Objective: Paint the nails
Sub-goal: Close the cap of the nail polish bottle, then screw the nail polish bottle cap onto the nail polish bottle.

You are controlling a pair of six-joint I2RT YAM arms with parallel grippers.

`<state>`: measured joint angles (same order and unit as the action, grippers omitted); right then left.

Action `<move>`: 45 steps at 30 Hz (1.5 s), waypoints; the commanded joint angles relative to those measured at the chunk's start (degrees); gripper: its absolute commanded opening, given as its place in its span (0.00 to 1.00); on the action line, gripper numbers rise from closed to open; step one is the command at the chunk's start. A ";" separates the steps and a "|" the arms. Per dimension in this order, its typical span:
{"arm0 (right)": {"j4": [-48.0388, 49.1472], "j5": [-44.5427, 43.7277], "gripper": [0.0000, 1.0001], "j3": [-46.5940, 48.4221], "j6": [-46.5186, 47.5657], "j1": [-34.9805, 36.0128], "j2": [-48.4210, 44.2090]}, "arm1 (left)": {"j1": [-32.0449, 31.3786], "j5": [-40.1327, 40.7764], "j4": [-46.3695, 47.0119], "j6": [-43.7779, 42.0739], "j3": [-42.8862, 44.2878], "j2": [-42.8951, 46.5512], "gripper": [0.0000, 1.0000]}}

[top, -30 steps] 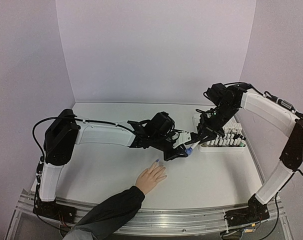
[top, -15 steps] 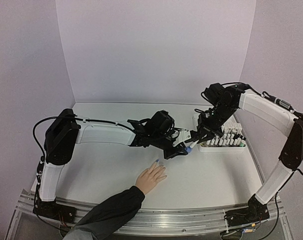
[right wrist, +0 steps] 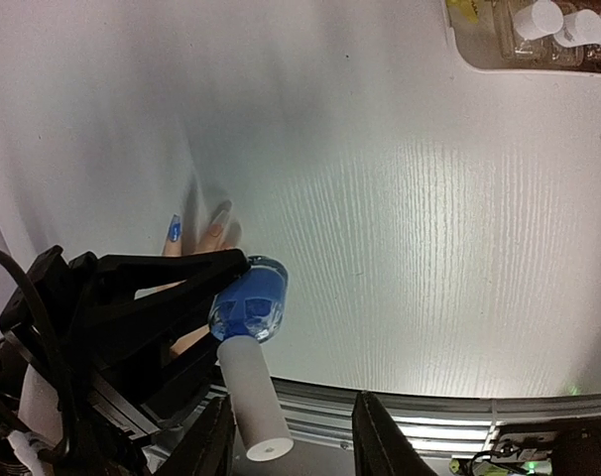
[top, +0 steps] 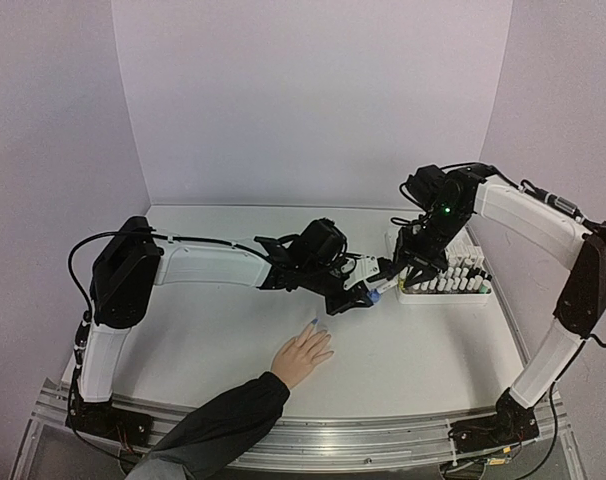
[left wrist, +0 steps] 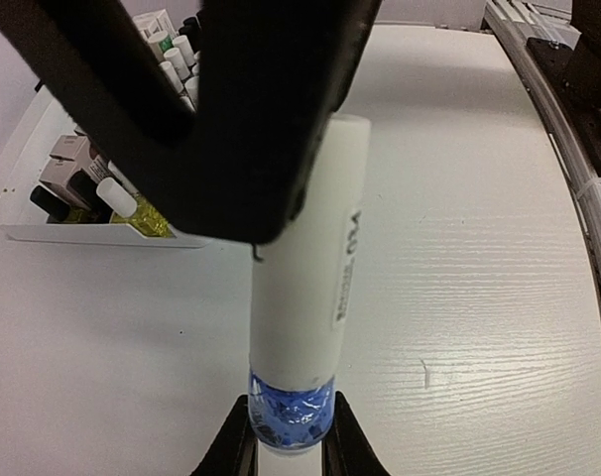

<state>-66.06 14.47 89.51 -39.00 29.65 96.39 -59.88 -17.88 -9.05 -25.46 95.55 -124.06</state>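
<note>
The left gripper [left wrist: 289,438] has its 2 fingers [left wrist: 236,444] pressed tight against the glass of a blue polish bottle [left wrist: 291,418], holding it off the table [top: 233,340] with its long white cap [left wrist: 310,268] pointing away from the wrist. The right gripper [right wrist: 293,436] stands apart around that cap, its fingers [right wrist: 209,438] on either side with a gap showing on 1 side, so it grips nothing. Below the bottle a light-skinned hand [top: 303,355] in a dark sleeve rests flat on the table, near but not touching; of its nails [top: 314,322] 1 is blue, the others are too small or blurred to tell. A white tray [top: 448,296] of small bottles sits just beyond the right gripper
</note>
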 commanded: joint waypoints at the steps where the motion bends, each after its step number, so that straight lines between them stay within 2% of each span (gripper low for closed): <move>1: 4.21 9.37 0.44 5.31 -0.90 2.72 1.49 | -1.20 0.41 4.29 1.11 1.87 0.84 0.00; 6: 4.33 10.57 0.55 11.08 -1.05 2.50 1.83 | -1.22 -0.65 4.20 1.68 0.75 1.28 0.00; 17: 4.27 9.06 0.63 12.86 0.30 -0.36 0.35 | -1.16 -2.94 4.81 1.90 -1.24 2.61 0.00; 22: 4.33 8.27 0.70 12.82 3.88 -1.65 -1.54 | -1.10 -5.14 5.08 2.20 -1.78 3.12 0.00; 30: 4.08 10.18 0.74 12.97 12.63 -3.12 -4.88 | -0.99 -8.44 5.00 1.67 -2.59 4.02 0.00; 37: 3.93 14.07 0.74 6.79 34.07 -3.61 -11.50 | -0.54 -12.20 3.87 -1.46 -2.60 4.78 0.00; 42: 4.20 22.74 0.78 -2.51 58.60 -3.61 -22.12 | -0.18 -16.16 2.36 -3.22 -2.13 5.53 0.00; 45: 5.16 23.66 0.81 -7.91 65.49 -3.55 -25.56 | -0.08 -16.97 1.73 -3.85 -1.86 5.71 0.00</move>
<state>-62.04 32.03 86.90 8.15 26.22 75.54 -60.39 -31.25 -6.33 -27.11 92.47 -122.41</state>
